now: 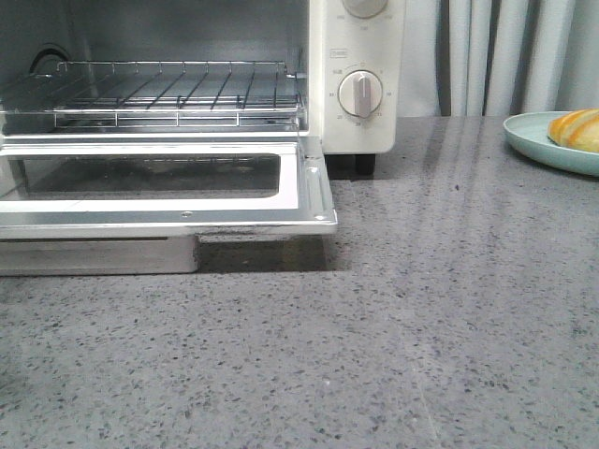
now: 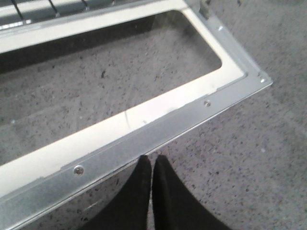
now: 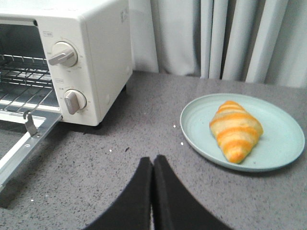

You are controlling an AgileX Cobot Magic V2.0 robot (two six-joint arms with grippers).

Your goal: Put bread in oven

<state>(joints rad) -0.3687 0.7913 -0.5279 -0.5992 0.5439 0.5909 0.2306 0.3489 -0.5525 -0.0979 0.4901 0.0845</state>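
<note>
The golden-brown striped bread (image 3: pixel 235 130) lies on a pale teal plate (image 3: pixel 288 139) at the far right of the grey counter; only part of it (image 1: pixel 577 128) shows in the front view. The cream-white oven (image 1: pixel 356 75) stands at the left with its glass door (image 1: pixel 168 178) folded down flat and its wire rack (image 1: pixel 150 94) bare. My left gripper (image 2: pixel 152 160) is shut and empty, just in front of the open door's front edge (image 2: pixel 144 139). My right gripper (image 3: pixel 153 160) is shut and empty above the counter, between the oven (image 3: pixel 96 57) and the plate. Neither gripper shows in the front view.
Grey-white curtains (image 1: pixel 505 56) hang behind the counter. A metal crumb tray (image 1: pixel 103 254) juts out under the open door. Two round dial knobs (image 3: pixel 64 53) sit on the oven's right panel. The speckled grey counter (image 1: pixel 393 355) stretches in front of the oven.
</note>
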